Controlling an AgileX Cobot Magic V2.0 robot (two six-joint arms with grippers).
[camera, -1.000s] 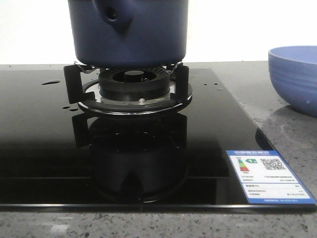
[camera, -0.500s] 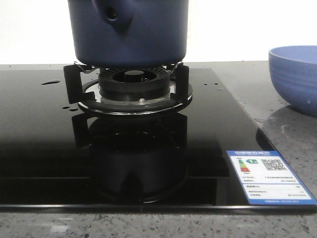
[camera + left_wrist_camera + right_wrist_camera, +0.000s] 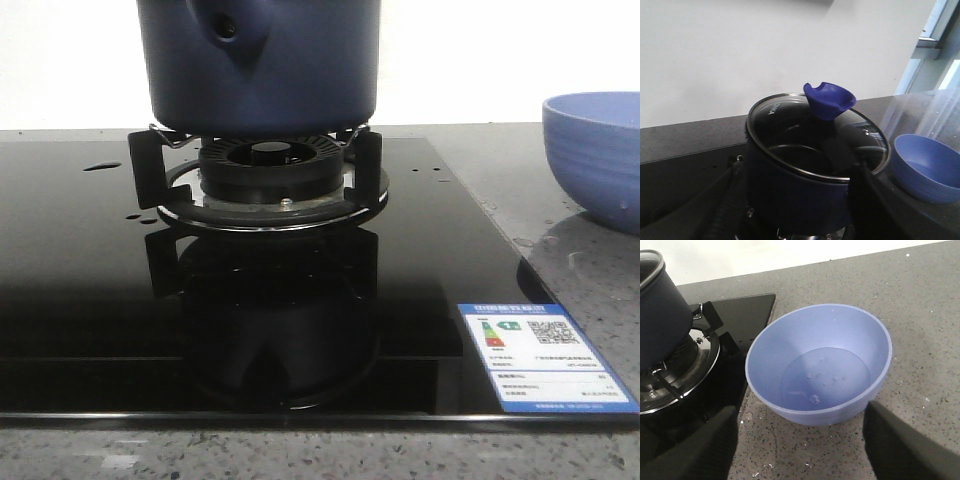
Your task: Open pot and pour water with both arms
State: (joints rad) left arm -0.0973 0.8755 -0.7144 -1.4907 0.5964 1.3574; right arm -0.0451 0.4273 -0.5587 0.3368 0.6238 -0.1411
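The grey speckled tabletop [image 3: 580, 280] carries a black glass cooktop [image 3: 90, 290], glossy enough to mirror the burner. On the cooktop stands a round gas burner [image 3: 268, 172] with black pan supports, and the pot [image 3: 260, 65] sits squarely on those supports, its stubby hollow handle socket [image 3: 232, 28] facing the front camera. From the left wrist view the pot [image 3: 795, 185] wears a glass lid [image 3: 790, 135] with a metal rim, closed on top, and a blue cup-shaped knob [image 3: 829, 99] rises from the lid's middle.

To the right of the cooktop, on the bare tabletop, stands a lighter blue bowl [image 3: 598, 155], apart from the pot. The right wrist view looks down into the bowl [image 3: 820, 365]; a shallow pool of clear water [image 3: 825, 377] with a few small bubbles lies in its bottom.

A white and blue energy label [image 3: 545, 355] is stuck to the near right corner of the cooktop. Small glossy drops [image 3: 102, 166] lie on the glass left of the burner, with more specks on the stone near the bowl.

The left tool [image 3: 792, 232] shows its two dark fingers [image 3: 722, 205] spread wide, one on each side of the pot body, not pressed against it as far as can be seen. The right tool [image 3: 800, 460] also has its fingers [image 3: 900, 445] wide apart, framing the near side of the bowl without touching it.
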